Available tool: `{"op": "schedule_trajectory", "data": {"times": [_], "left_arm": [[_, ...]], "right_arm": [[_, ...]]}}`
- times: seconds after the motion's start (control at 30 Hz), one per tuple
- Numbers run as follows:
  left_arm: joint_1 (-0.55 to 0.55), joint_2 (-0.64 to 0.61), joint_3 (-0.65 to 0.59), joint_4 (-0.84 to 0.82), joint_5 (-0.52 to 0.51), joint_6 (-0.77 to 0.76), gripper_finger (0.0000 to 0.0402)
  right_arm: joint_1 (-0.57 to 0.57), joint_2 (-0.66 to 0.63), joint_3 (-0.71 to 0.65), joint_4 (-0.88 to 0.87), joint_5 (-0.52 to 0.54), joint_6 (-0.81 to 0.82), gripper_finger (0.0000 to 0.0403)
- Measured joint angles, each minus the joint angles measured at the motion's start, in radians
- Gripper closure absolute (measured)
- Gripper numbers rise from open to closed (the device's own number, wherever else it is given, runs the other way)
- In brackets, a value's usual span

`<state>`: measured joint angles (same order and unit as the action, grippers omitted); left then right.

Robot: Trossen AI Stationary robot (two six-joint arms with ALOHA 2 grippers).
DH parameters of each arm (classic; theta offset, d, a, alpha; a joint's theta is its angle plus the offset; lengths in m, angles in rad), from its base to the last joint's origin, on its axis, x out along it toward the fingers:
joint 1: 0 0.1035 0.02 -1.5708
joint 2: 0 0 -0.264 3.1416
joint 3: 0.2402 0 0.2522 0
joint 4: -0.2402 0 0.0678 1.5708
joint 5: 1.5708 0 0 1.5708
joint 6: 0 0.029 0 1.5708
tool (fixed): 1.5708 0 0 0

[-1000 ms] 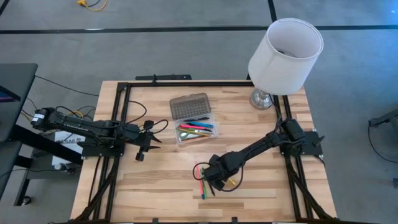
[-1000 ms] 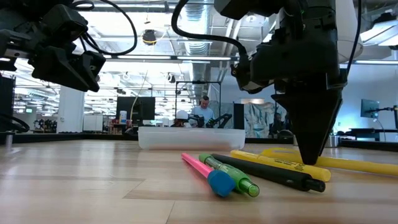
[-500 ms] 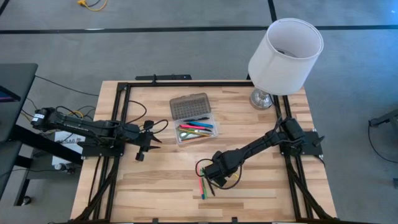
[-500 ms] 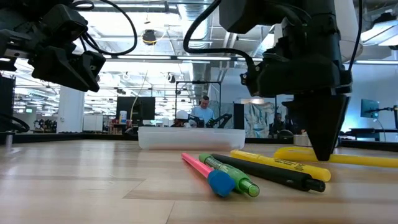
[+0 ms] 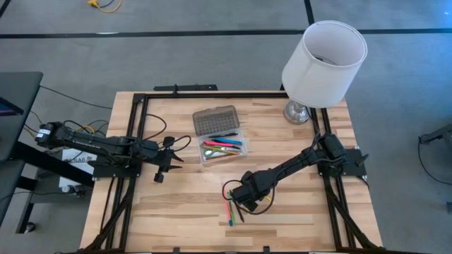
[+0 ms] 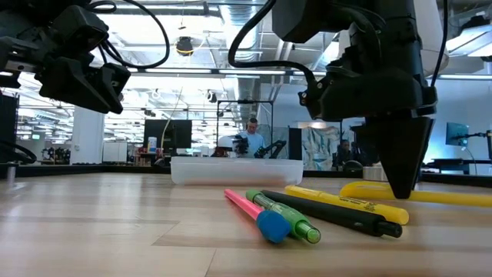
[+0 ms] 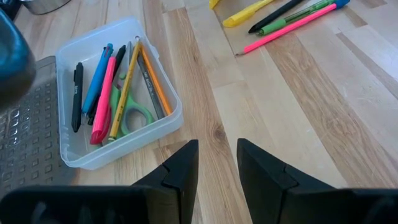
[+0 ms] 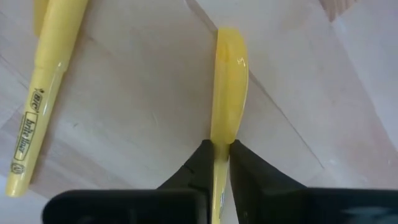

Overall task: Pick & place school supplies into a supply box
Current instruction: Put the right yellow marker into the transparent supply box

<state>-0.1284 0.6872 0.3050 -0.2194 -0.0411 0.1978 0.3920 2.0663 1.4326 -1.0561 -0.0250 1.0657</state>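
Right hand [image 8: 219, 163] pinches yellow pen [image 8: 227, 87] mid-table, clear of edges.

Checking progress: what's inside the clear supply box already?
The supply box holds green-handled scissors plus black, blue, pink, yellow and orange pens. What lies under that pile is covered.

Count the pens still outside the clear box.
5: pink pen, green pen, black pen and yellow highlighter lie side by side; a second yellow one sits between the right hand's fingers. More may hide under the arm.

Right gripper [image 8: 219, 163] fingers pinched low at the table; left gripper [image 7: 217, 163] hovers, fingers parted.
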Motion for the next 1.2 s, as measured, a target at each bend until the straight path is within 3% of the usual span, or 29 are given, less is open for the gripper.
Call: {"op": "schedule_trajectory", "data": {"times": [0.7, 0.93, 1.2], "left_arm": [[0.0, 0.0, 0.0, 0.0, 0.0, 0.0, 0.0297], [0.0, 0.0, 0.0, 0.0, 0.0, 0.0, 0.0297], [0.0, 0.0, 0.0, 0.0, 0.0, 0.0, 0.0297]], "right_arm": [[0.0, 0.0, -0.002, 0.024, -0.001, 0.0, 0.0358], [-0.003, -0.008, -0.082, 0.11, -0.028, 0.006, 0.0355], [-0.004, -0.008, -0.089, 0.11, -0.065, 0.007, 0.0373]]}}
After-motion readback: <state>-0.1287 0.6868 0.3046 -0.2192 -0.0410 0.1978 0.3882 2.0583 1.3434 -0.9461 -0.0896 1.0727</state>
